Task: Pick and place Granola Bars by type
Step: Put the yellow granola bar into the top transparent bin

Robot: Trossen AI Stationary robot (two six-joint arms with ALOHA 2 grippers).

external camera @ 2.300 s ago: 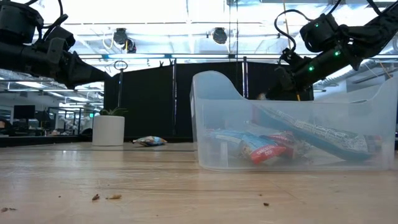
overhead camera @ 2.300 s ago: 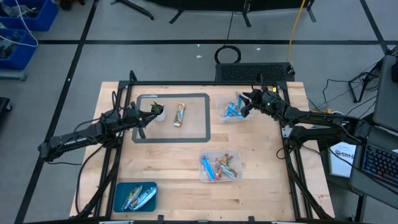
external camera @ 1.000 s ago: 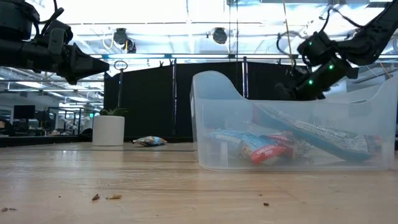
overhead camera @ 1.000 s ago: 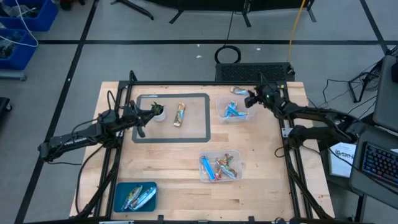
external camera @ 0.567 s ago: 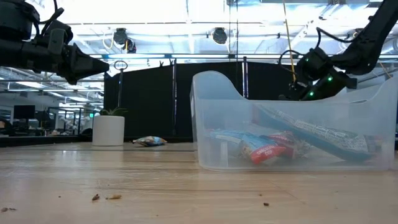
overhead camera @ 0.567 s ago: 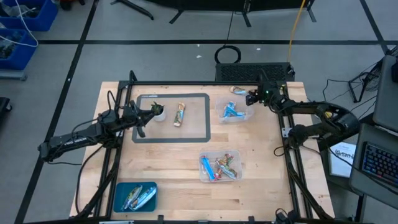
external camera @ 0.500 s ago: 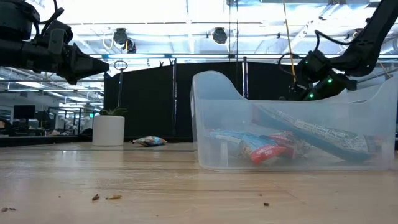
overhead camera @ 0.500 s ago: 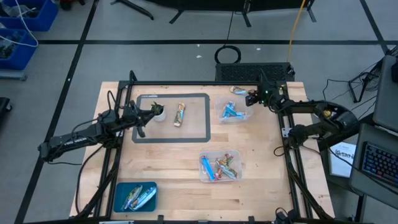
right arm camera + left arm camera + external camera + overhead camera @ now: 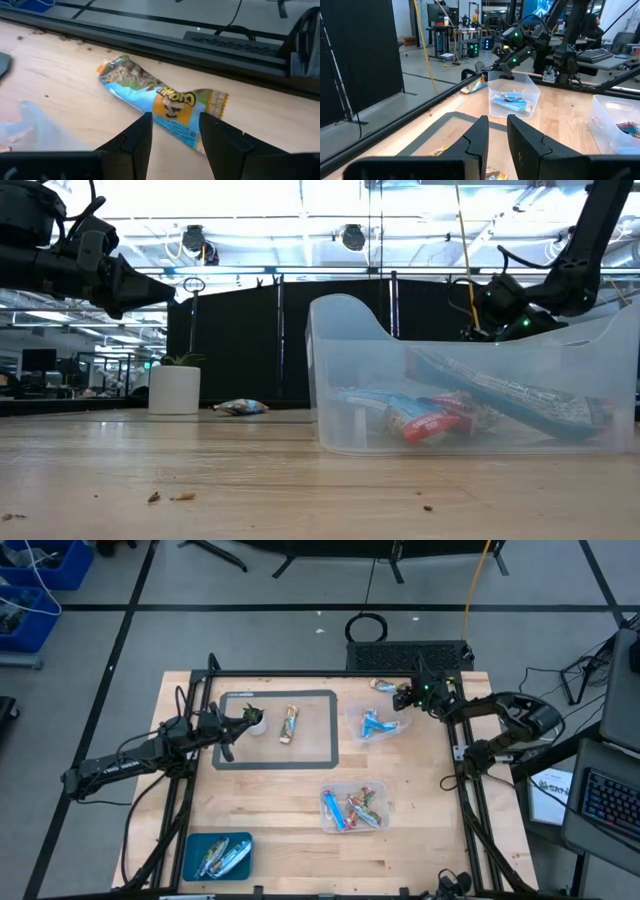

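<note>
The right tool [image 9: 172,137], fingers open and empty, has moved from the clear blue-bar tub [image 9: 378,724] to hover over the loose blue-orange wrapped granola bar [image 9: 162,102] at the table's [image 9: 280,800] one-o'clock corner, ready for pickup.

Glossy-wrapped granola bar [image 9: 162,102] on matt wooden table [image 9: 65,95].

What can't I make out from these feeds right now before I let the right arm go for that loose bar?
- Loose bar: in the right wrist view the fingers cover its near edge; in the high view it is too small to read.
- Right gripper: contact with the bar can't be judged from above.
- Blue bin: its bars are too small to count.
- Left arm behind the gripper: in the low view the picture's edge cuts it off.
</note>
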